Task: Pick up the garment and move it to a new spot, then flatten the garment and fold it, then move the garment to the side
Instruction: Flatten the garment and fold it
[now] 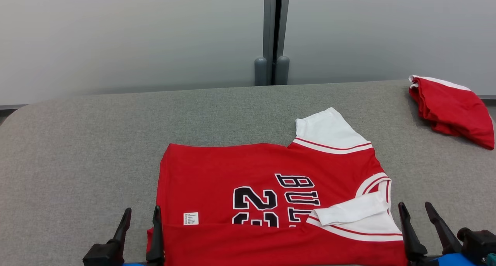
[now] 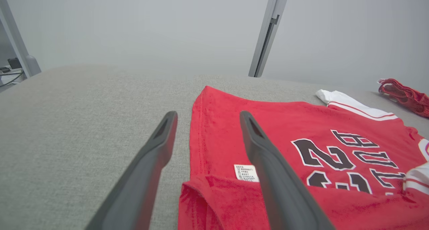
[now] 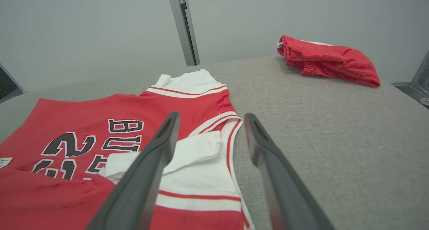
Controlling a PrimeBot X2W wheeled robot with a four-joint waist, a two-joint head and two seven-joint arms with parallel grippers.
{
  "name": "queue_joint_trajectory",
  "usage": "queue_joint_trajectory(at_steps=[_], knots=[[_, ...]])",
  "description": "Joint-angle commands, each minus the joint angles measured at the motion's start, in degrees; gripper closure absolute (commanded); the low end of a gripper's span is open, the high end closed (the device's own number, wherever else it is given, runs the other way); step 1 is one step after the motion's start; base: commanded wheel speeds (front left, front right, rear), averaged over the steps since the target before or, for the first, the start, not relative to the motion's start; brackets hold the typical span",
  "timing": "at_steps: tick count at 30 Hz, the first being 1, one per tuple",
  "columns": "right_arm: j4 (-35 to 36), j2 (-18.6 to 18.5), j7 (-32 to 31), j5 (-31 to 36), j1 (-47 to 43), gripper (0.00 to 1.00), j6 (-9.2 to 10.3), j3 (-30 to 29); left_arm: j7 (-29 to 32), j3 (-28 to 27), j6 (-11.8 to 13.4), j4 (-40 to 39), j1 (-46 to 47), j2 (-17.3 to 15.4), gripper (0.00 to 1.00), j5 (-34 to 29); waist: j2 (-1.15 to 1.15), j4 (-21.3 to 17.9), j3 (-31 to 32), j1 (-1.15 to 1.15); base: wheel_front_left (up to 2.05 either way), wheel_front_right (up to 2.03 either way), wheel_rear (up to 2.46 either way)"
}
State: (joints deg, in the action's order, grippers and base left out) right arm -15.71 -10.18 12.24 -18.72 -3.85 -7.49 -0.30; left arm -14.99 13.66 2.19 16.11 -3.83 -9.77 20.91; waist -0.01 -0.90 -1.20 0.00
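- You had the red jersey with white sleeves and black lettering (image 1: pixel 263 169) lying spread on the grey fabric-covered bench (image 1: pixel 77 150). It sat toward the bench's 6 o'clock edge in the head view, with its near red hem strip (image 1: pixel 271 242) turned up over the print.
- The left gripper (image 1: pixel 142 210) was at the jersey's 7 o'clock corner, its fingers (image 2: pixel 268 176) apart and holding nothing. One finger was over the cloth and the other over bare bench.
- The right gripper (image 1: pixel 414 205) was at the jersey's 5 o'clock corner, its fingers (image 3: pixel 147 169) likewise apart and empty. They straddled the trimmed edge beside the folded-in white sleeve (image 1: pixel 352 211).
- By the look of it, the jersey was light, limp knit. It would sag and drape between two holds and keep no shape of its own. It was not fragile, and the cloth-covered bench probably dragged at it rather than letting it slide.
- Your best holds were probably the two near corners of the turned-up strip, pinched through both layers so the fold lifted as one. The loose sleeve at 5 o'clock could flop open if you took only the top layer.
- Counted:
  - one jersey
  - two white sleeves, the other white sleeve (image 1: pixel 325 128) sticking out at the jersey's 1 o'clock
  - one small white label (image 1: pixel 190 218)
  - one bunched red garment with a white edge (image 1: pixel 453 109), well apart at the bench's 2 o'clock
  - two grippers
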Motion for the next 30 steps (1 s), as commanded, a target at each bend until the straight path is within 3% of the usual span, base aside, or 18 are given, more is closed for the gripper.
queue_joint_trajectory(at_steps=[1, 12, 30], knots=[[1.2, 0.6, 0.7, 1.0, 1.1, 0.00, -0.01, -0.1, -0.2, -1.0, 0.2, -1.4, 0.7, 0.2, 0.00, -1.1, 0.01, -0.1, 0.0, 0.00, 0.00, 0.00, 0.00], [6.0, 4.4, 2.9, 3.2, 3.5, 0.00, -0.01, 0.2, -0.2, -8.3, -1.5, -7.7, 1.4, 2.5, 0.00, -8.1, 0.01, -0.1, 0.7, 0.00, 0.00, 0.00, 0.00], [4.4, 6.8, 3.0, 6.5, 0.5, 0.00, -0.01, -1.6, -0.2, -14.1, -4.7, -4.1, 0.4, 5.4, 0.00, -13.1, 0.01, 0.4, 0.7, 0.00, 0.00, 0.00, 0.00]])
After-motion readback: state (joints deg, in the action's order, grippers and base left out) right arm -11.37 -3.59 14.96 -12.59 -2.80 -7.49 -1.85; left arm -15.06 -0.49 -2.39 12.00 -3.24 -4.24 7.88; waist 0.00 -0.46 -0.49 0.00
